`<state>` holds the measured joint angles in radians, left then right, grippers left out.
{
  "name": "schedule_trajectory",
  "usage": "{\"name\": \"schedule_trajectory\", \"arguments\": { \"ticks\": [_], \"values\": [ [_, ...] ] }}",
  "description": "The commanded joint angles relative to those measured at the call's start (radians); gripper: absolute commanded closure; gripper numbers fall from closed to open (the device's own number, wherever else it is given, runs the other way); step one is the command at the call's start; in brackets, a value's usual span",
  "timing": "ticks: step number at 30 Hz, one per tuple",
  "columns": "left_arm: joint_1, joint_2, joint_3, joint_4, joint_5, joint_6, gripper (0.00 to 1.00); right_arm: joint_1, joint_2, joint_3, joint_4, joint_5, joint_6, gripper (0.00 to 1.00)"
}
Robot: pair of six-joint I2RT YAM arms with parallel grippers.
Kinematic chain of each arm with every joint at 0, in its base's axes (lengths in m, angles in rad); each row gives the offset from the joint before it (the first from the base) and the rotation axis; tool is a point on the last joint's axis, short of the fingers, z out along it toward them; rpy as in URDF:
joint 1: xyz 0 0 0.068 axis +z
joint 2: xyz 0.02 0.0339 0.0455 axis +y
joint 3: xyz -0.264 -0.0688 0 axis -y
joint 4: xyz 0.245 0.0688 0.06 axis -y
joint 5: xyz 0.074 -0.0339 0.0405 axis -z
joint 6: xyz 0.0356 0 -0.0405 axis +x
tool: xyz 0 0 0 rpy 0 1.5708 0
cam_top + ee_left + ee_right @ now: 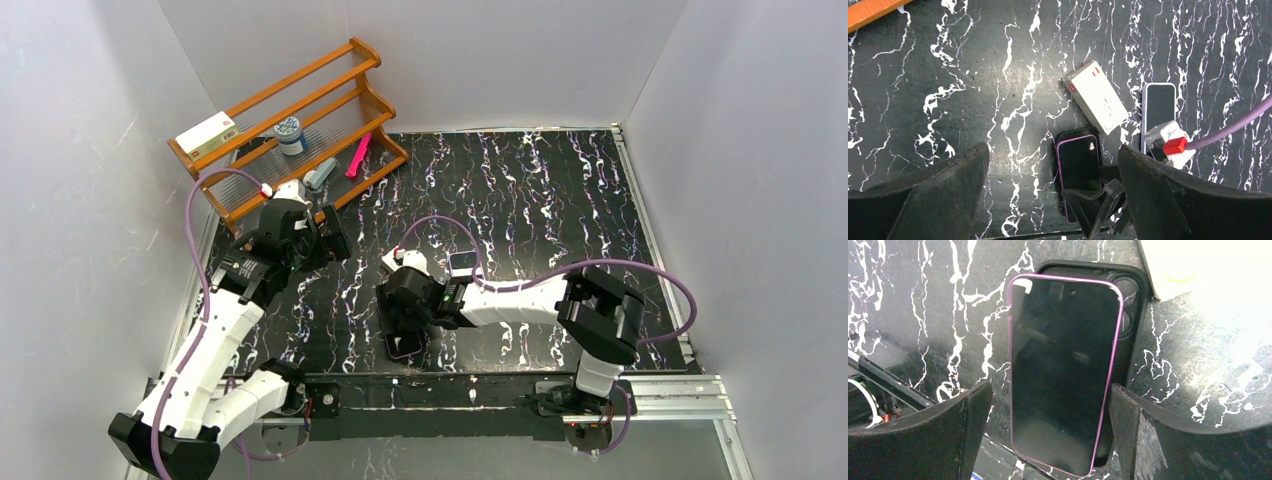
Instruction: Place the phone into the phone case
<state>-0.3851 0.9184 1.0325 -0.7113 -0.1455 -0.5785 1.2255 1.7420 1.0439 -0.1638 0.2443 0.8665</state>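
At the centre of the right wrist view, the phone (1063, 375) is seen lying askew on the black phone case (1129, 300). The right gripper (1048, 392) is spread wide either side of it; the left gripper (1053, 150) is also held wide, empty.

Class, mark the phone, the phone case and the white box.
phone (1063, 370), right wrist view, middle of its dark screen.
phone case (1134, 335), right wrist view, bare strip right of the phone.
white box (1096, 98), left wrist view, its top face.

Lab test cell (white enclosure walls (90, 150))
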Motion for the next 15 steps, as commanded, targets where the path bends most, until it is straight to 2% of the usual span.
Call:
{"name": "schedule_trajectory", "arguments": {
  "ticks": [1,6,8,15],
  "values": [
    [0.003,0.003,-0.011,-0.002,0.065,0.021,0.02,0.01,-0.06,0.035,0.018,0.028,-0.021,0.07],
    [0.003,0.016,-0.052,0.002,0.144,0.006,0.02,0.01,-0.114,0.026,-0.008,0.058,-0.022,0.05],
    [0.003,0.011,-0.083,0.006,0.196,-0.013,0.02,0.007,-0.139,0.013,-0.019,0.08,-0.024,0.07],
    [0.004,0.03,-0.213,0.089,0.358,-0.077,0.13,-0.054,-0.219,-0.08,0.033,0.02,-0.043,0.28]
  ]
}}
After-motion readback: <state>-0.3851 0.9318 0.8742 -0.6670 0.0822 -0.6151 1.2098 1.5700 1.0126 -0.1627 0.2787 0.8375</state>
